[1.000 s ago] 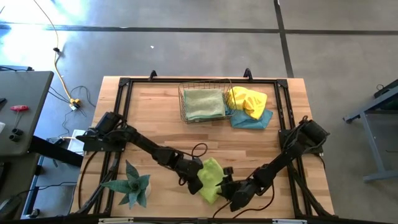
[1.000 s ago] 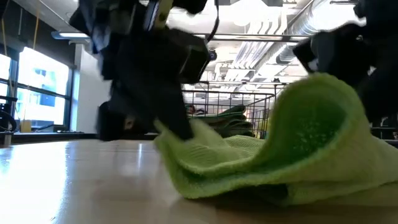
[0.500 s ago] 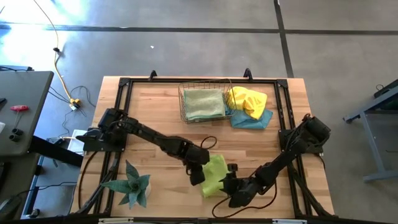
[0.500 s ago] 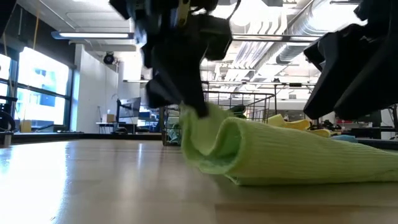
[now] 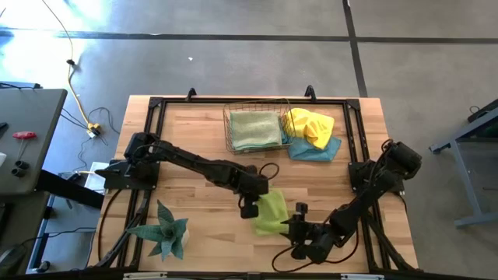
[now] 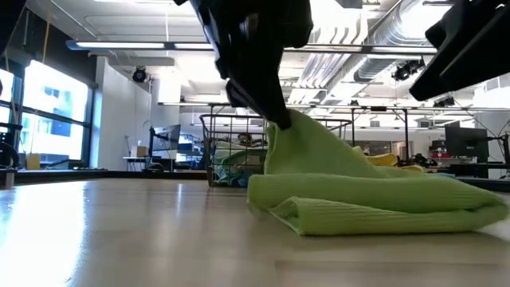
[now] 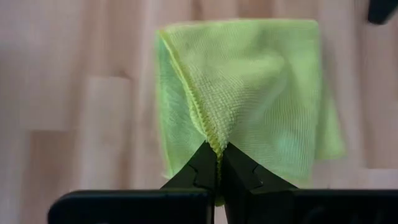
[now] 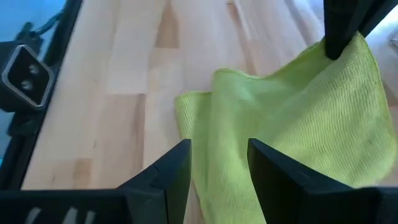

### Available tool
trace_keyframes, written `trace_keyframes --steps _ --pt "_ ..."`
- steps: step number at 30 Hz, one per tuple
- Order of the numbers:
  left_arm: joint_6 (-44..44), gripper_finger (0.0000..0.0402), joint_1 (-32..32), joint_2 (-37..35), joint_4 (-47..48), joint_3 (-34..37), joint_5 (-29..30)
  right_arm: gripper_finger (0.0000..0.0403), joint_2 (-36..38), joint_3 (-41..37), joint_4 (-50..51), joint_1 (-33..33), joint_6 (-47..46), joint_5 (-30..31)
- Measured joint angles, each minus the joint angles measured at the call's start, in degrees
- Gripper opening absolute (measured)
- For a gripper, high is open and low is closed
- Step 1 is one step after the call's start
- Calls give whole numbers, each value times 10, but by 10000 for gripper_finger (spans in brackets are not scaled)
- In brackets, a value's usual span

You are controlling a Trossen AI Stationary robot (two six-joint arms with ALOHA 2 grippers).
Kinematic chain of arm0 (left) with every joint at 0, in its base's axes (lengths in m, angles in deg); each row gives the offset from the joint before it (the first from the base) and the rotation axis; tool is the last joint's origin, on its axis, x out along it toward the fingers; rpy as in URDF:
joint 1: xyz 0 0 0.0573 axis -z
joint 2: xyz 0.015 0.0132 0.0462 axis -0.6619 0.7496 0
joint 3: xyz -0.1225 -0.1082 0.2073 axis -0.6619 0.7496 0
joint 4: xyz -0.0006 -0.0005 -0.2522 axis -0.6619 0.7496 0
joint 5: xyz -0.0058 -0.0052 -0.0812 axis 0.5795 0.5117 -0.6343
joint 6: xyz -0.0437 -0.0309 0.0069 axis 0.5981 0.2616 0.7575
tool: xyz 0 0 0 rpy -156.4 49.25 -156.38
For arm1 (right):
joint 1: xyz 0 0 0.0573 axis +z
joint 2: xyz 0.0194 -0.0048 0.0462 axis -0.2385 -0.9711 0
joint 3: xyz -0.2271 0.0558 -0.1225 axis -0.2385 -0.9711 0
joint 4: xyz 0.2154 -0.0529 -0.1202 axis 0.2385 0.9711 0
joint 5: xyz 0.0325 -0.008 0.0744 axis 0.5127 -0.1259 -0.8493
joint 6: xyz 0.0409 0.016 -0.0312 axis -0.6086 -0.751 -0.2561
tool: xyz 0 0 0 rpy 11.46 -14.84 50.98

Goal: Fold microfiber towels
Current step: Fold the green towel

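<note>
The left pincer (image 5: pixel 250 208) pinches the lime towel (image 5: pixel 271 213) at the desk's near middle, half folded. The right pincer (image 5: pixel 299 231) waits spread nearby. Yellow (image 5: pixel 308 126) and blue (image 5: pixel 313 150) towels lie unfolded.

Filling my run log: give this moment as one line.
left claw: shut on lime green towel, lifting its edge | right claw: open, beside it | fold: unfinished

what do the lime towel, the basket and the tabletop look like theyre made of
Lime green towel: soft knit microfiber by the look, matte, with a fine looped weave and a stitched edge, pinched in the left pincer.
Wire basket: thin metal wire, open grid.
Tabletop: pale wood planks, butcher-block style, with a smooth, slightly glossy finish.
</note>
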Motion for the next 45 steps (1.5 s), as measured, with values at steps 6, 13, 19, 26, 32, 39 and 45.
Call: trace_keyframes --steps 6,13,19,26,32,39,45 --pt "10 0 -18 0 20 0 -13 151 1 0 16 1 -43 6" --pt "46 4 -7 28 37 0 -44 151 1 0 26 -16 -67 22" --pt "46 29 -2 42 30 0 -19 151 -5 0 48 -47 -119 -18" --pt "42 95 -10 27 36 0 -24 151 -5 0 67 -77 -197 -58" --pt "46 147 -10 15 53 0 -88 151 -5 -1 101 -85 -195 -79" --pt "49 159 17 0 28 -1 -122 151 -5 -38 85 -78 -122 -83" --pt "38 154 75 8 -43 0 -81 151 -5 -66 13 -75 -82 -82"
